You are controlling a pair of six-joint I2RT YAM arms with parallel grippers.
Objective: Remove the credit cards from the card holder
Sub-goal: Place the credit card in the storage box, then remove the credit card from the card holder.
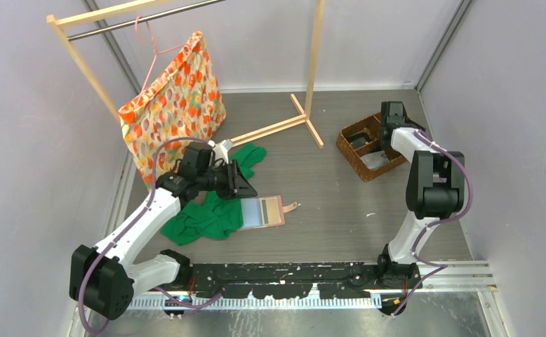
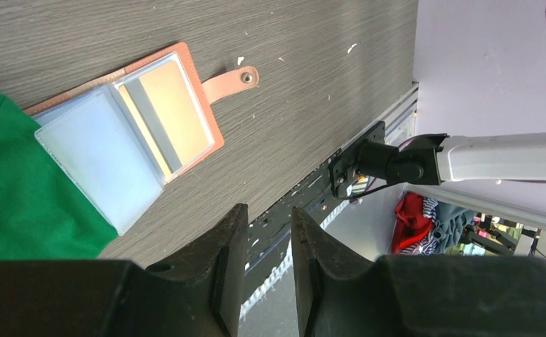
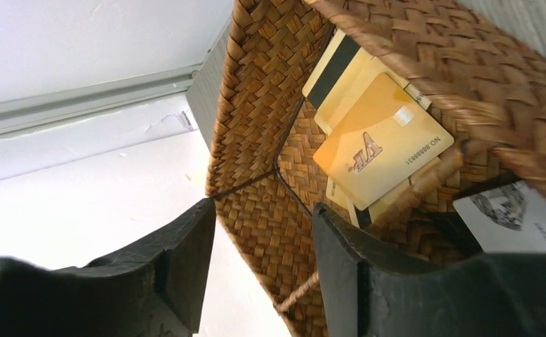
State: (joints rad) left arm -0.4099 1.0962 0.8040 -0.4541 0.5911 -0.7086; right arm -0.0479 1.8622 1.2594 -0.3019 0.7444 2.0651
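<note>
One card holder [image 1: 262, 211] lies open; one basket [image 3: 256, 105] holds three gold cards [image 3: 379, 144]; left tool [image 2: 268, 217] narrow, right tool [image 3: 263, 210] wide, both empty.

The card holder [image 2: 165, 119] looks leather-like with glossy plastic sleeves [image 2: 95, 161] — the basket [image 3: 256, 105] rough woven wicker.

light: bright, even | shadows: soft | right wrist: wall [image 3: 81, 200] perhaps overexposed | foreground soft-focus

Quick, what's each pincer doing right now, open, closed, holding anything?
Left pincer: slightly open, empty, near the card holder.
Right pincer: open, empty, over the wicker basket.
</note>
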